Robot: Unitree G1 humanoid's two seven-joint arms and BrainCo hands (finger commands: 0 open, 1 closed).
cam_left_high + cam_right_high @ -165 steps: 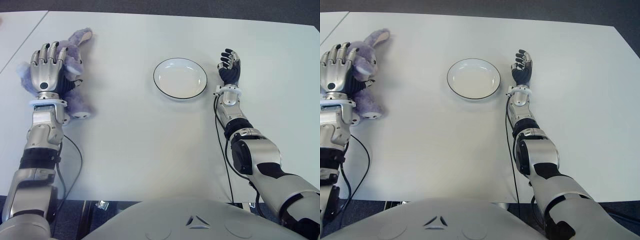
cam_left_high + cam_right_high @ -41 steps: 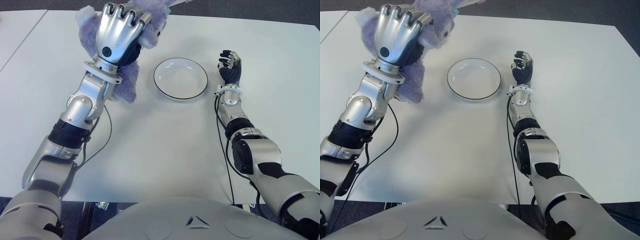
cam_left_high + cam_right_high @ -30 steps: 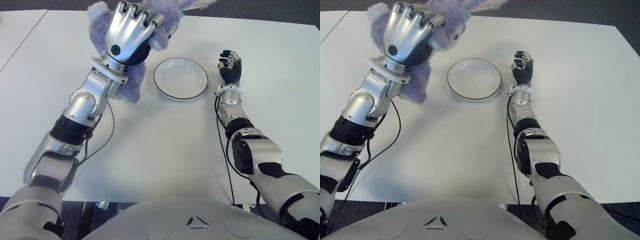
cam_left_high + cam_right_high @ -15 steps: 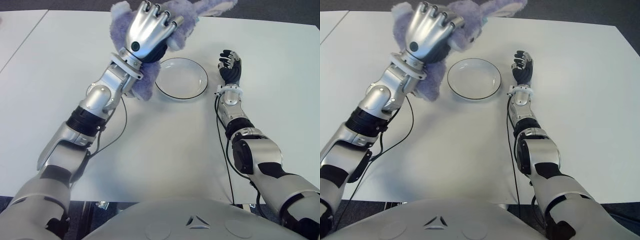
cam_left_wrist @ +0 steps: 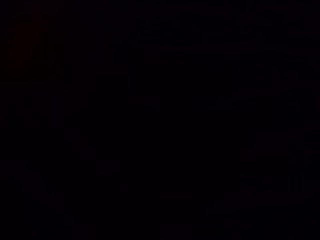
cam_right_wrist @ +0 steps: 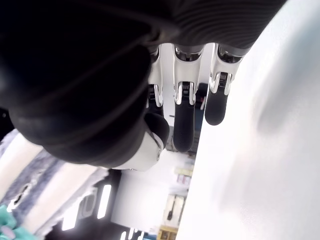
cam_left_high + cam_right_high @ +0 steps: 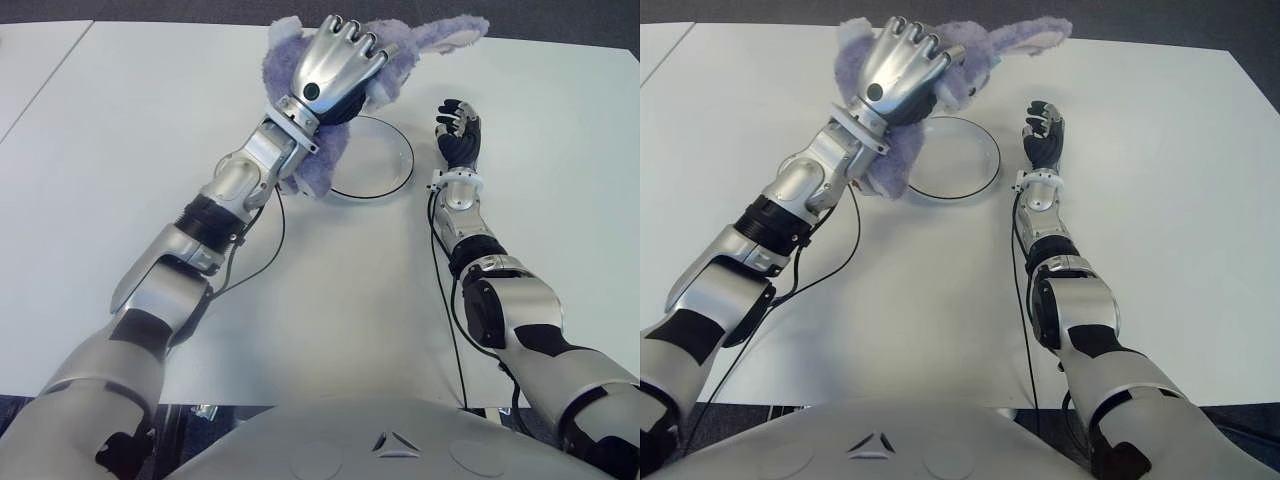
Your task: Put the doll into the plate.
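A purple plush doll [image 7: 330, 165] with long ears hangs in the air, and my left hand [image 7: 336, 66] is shut on its body. The doll hovers over the left part of the white, black-rimmed plate [image 7: 390, 165] and hides that side of it. One ear [image 7: 450, 30] sticks out to the right beyond the plate's far edge. The left wrist view is fully dark. My right hand [image 7: 460, 128] shows to the right of the plate, fingers loosely bent and holding nothing [image 6: 182, 120].
The white table [image 7: 330, 300] stretches around the plate. A second table's edge [image 7: 30, 70] shows at the far left. Cables [image 7: 445, 300] run along both forearms.
My left hand has carried the doll to the right, from well to the left of the plate to over the plate. The right hand has stayed still.
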